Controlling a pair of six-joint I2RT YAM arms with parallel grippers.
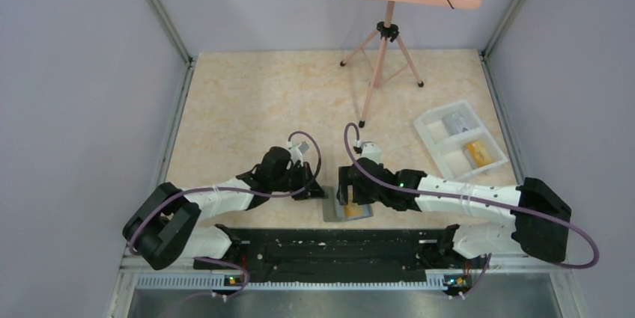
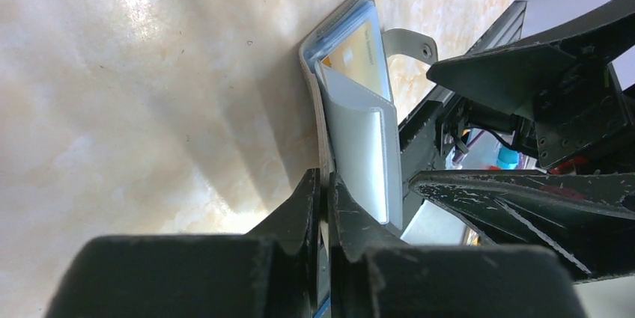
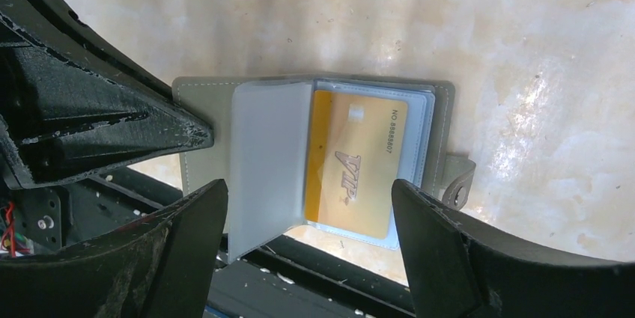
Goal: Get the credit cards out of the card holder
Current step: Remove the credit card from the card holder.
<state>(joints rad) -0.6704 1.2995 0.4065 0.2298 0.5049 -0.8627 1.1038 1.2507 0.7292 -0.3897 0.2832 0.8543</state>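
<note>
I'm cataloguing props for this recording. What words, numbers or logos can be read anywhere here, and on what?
"VIP": large raised script on the gold card in the open card holder, right wrist view.
"NO 88888807": small print along that card's edge; the last digits are uncertain.
Left wrist view: the card's print is too blurred to read.
Top view: anything on the two cards in the white tray is too small to read.

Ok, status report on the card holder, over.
Left gripper shut on card holder edge. Right gripper open over it. Yellow card in pocket, not yet out. Nothing blocking.
</note>
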